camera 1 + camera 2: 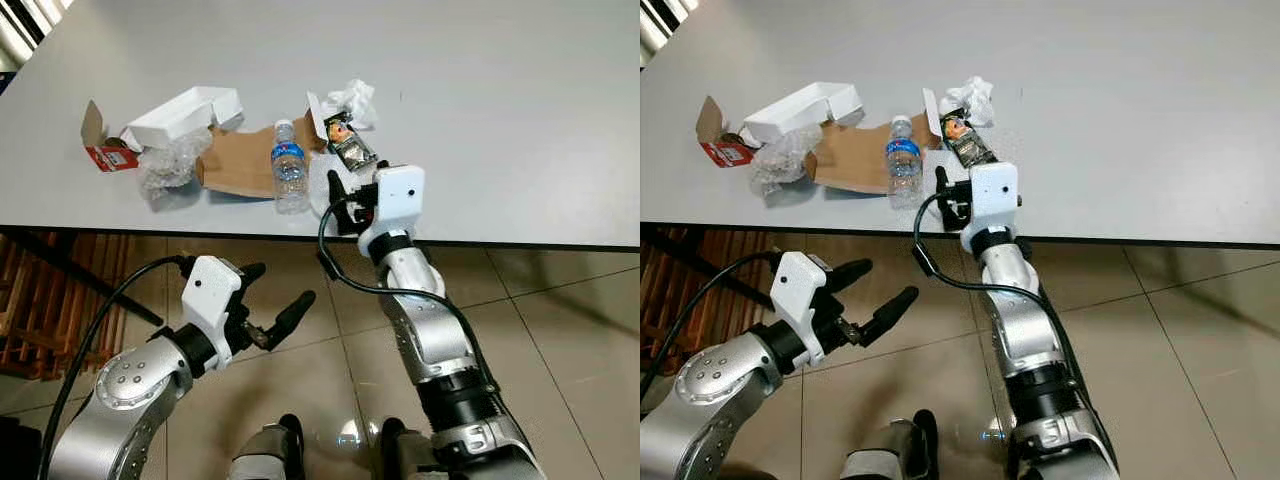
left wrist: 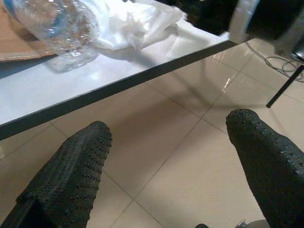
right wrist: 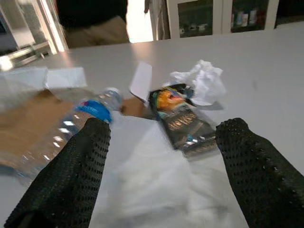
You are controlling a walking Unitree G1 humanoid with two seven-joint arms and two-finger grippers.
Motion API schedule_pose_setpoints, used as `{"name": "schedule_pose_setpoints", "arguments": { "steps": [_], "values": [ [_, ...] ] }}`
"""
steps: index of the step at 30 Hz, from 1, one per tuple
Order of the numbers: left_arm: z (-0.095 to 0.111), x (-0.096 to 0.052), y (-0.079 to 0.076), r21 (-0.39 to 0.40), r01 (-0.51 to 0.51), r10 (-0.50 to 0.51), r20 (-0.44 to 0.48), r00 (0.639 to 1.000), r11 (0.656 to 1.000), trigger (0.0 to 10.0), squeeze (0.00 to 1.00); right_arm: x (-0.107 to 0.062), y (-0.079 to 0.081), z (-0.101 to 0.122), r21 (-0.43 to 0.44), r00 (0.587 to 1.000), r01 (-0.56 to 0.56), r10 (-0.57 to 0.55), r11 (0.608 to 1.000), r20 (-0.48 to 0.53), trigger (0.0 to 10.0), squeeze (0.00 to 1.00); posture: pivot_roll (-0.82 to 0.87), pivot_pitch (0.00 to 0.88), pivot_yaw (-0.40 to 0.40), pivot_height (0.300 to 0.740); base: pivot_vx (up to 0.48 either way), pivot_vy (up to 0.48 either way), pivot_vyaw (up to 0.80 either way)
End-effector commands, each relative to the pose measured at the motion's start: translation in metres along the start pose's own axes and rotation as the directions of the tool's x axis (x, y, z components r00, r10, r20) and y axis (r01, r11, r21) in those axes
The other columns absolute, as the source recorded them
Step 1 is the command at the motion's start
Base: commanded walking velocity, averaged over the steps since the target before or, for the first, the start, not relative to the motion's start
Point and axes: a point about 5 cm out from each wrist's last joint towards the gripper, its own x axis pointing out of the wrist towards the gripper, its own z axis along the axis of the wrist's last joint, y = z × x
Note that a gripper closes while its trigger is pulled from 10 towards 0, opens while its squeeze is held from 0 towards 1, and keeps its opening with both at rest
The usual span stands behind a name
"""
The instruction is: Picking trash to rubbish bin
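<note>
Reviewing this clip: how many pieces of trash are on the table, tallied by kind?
Plastic bottle: 1
Cardboard pieces, brown flat and red-printed box: 2
White box: 1
Clear plastic bags, one crumpled, one by the right gripper: 2
Snack wrapper: 1
Crumpled white paper: 1
Total: 8
</note>
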Motion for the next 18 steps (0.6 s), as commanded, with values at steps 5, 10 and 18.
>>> {"name": "schedule_pose_setpoints", "arguments": {
  "steps": [5, 10, 18],
  "values": [
    [0.000, -0.003, -0.006, 0.009, 0.039, -0.039, -0.011, 0.999, 0.999, 10.0, 0.00, 0.007, 0.003, -0.005, 0.048, 1.000, 0.009, -0.008, 0.999, -0.027, 10.0, 0.00, 0.19, 0.279, 0.097, 0.740, 0.000, 0.000, 0.00],
    [-0.001, -0.003, -0.005, 0.006, 0.039, -0.039, -0.015, 0.999, 0.999, 10.0, 0.00, 0.011, -0.005, -0.020, 0.105, 0.993, 0.036, -0.023, 0.994, -0.115, 10.0, 0.00, 0.19, 0.284, 0.097, 0.740, 0.000, 0.000, 0.00],
    [-0.001, -0.004, -0.007, 0.006, 0.045, -0.045, -0.020, 0.999, 0.999, 10.0, 0.00, 0.009, -0.011, -0.046, 0.242, 0.973, 0.042, 0.015, 0.969, -0.231, 0.0, 0.00, 0.19, 0.291, 0.099, 0.740, 0.000, 0.000, 0.00]
  ]
}}
